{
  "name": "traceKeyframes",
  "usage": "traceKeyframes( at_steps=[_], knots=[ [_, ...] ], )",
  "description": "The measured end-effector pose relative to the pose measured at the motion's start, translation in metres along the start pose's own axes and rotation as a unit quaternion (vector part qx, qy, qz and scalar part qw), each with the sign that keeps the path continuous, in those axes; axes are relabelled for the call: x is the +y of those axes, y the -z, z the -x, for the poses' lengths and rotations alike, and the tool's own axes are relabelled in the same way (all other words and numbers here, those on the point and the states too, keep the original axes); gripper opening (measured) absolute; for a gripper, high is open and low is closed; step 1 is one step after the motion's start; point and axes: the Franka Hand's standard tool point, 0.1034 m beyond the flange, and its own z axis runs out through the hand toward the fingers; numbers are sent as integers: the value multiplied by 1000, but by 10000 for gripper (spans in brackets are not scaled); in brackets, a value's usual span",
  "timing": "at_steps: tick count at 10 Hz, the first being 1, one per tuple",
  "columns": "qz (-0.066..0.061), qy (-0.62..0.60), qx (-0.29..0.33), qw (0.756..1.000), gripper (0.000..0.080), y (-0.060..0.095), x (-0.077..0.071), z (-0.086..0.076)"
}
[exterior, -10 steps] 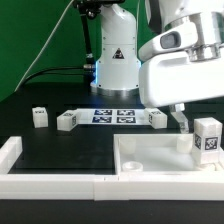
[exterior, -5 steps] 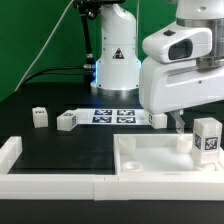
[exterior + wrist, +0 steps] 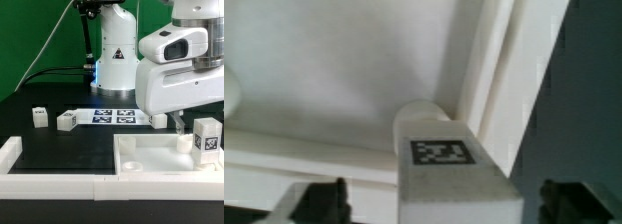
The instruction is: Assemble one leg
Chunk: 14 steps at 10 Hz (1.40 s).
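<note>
The white tray-like top point(image 3: 140, 160) lies at the front right. In the wrist view a leg point(image 3: 446, 150) with a square tag stands upright in a corner of the top point(image 3: 331, 70). My gripper point(image 3: 446, 205) is open, with one dark finger point(image 3: 322, 198) on each side of this leg and a gap on both sides. In the exterior view my gripper point(image 3: 178, 125) hangs over the top's near right corner, at the upright leg. The tagged leg point(image 3: 207, 135) stands between its fingers. Three more legs point(image 3: 40, 117) point(image 3: 66, 121) point(image 3: 158, 119) lie on the black table.
The marker board point(image 3: 112, 116) lies in front of the robot base point(image 3: 116, 65). A white L-shaped rail point(image 3: 40, 178) runs along the front and the exterior view's left. A black cable point(image 3: 45, 70) hangs at the back left.
The arm has shifted slightly to the exterior view's left over the top's corner. The legs and the top have not moved.
</note>
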Motion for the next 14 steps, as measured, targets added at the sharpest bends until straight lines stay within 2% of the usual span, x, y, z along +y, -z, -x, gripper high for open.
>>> traceKeyframes(
  at_steps=[1, 2, 3, 6, 8, 11, 14],
  knots=[
    [0, 0, 0, 1000, 407, 0, 0, 0],
    [0, 0, 0, 1000, 407, 0, 0, 0],
    [0, 0, 0, 1000, 291, 0, 0, 0],
    [-1, -36, 0, 999, 291, 0, 0, 0],
    [-6, -140, 3, 990, 291, -1, -1, -1],
    [-19, -328, 19, 944, 292, 0, 1, -6],
    [-23, -496, 21, 868, 292, -1, -4, -8]
  ],
)
